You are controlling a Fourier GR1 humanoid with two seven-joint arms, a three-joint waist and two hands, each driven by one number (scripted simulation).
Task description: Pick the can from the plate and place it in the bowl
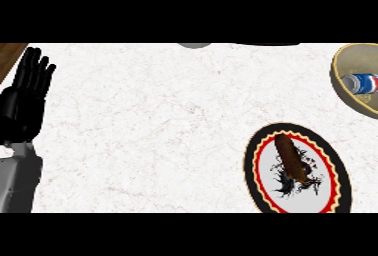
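A white marbled desk (148,125) was seen from above. The blue, white and red drink can (363,83) lay on its side inside the tan round bowl (337,75) at the far right edge, its long axis running roughly left to right. The black-rimmed patterned plate (266,175), near right, carried only a brown stick-shaped object (289,157). The black left hand (22,105) rested at the left edge, fingers straight and upright, well apart from the can. The right hand was not visible.

White marbled counter (148,125) (faint reddish veins), brown wooden strip (9,54) at upper left corner
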